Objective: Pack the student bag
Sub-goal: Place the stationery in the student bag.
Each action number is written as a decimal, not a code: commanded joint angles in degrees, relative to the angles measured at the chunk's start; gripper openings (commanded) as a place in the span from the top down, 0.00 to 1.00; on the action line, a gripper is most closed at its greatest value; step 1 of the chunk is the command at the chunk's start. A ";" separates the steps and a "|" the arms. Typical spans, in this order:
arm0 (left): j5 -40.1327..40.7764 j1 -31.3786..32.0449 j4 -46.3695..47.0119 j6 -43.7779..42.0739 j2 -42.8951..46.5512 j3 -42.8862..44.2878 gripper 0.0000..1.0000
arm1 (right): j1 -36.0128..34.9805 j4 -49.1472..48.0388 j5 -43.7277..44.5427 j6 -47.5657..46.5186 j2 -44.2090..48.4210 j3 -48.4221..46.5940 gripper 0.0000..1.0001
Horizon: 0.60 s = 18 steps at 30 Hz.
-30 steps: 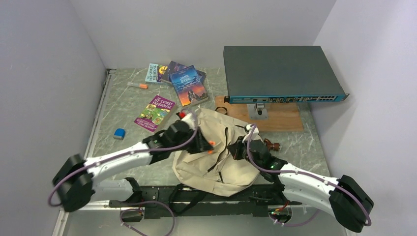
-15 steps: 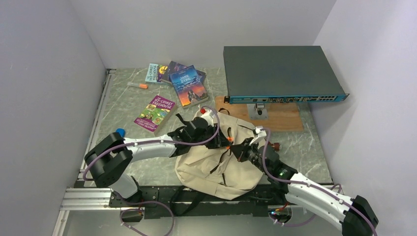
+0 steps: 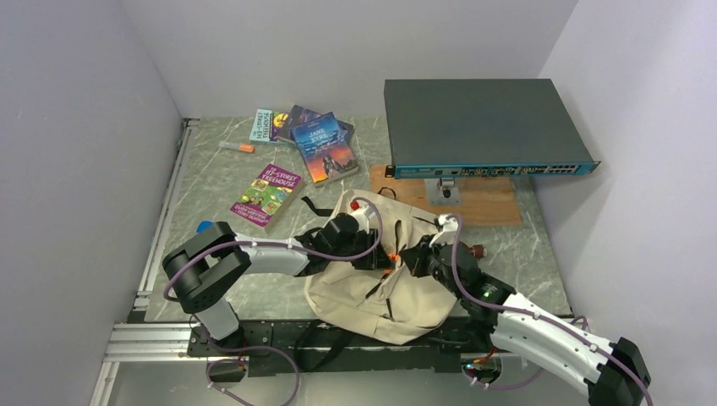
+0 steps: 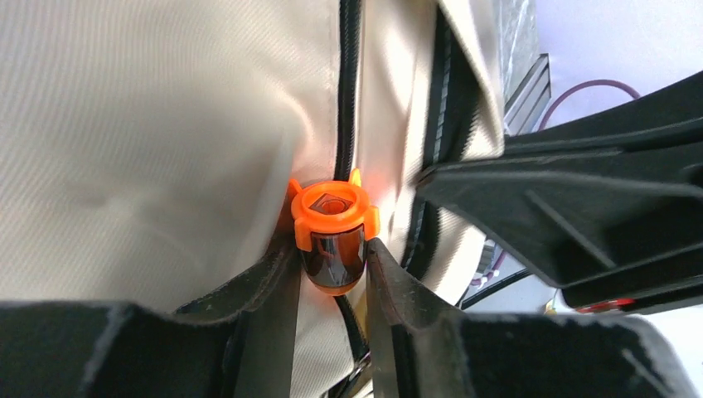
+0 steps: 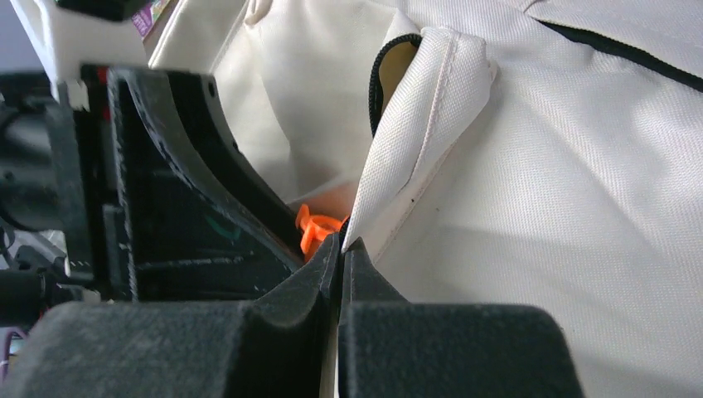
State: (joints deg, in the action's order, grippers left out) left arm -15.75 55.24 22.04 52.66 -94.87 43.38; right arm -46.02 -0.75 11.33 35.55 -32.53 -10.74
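Student bag (image 3: 372,292): cream fabric, dark zippers, slumped, pocket mouth open. Right gripper (image 5: 341,249) pinches flap edge. Left gripper (image 4: 332,278) clamps small clear object with orange ends (image 4: 332,228), tip against zipper ahead.

Cloth and plastic
The bag (image 4: 149,124) was matt woven cloth; the small clear object had glossy orange plastic ends.

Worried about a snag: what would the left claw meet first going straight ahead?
Likely the bag: the left claw, gripping a small clear object with orange ends, points at fabric beside its zipper. Depth is unclear.
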 commanded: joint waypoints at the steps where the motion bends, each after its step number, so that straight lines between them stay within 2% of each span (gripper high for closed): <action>1: -0.29 0.83 2.50 -2.00 2.48 -2.31 0.77 | -0.12 4.69 6.67 1.10 -1.74 -7.26 1.00; 7: 0.92 0.75 -3.41 -5.13 3.37 2.27 0.77 | -0.12 11.04 10.10 3.74 -5.17 -7.44 1.00; 12: 1.17 0.57 -5.15 -7.00 -0.33 9.70 0.77 | -0.21 5.05 3.03 1.03 -2.64 -4.53 1.00; 18: 4.47 -0.22 -8.15 -10.13 -5.16 17.18 0.76 | -0.23 4.64 1.06 0.32 1.78 -4.39 1.00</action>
State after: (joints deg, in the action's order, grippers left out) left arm -13.76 55.61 15.20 46.02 -97.36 56.29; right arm -46.26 7.62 14.24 37.21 -33.34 -14.55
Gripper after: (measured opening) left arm 0.346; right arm 0.017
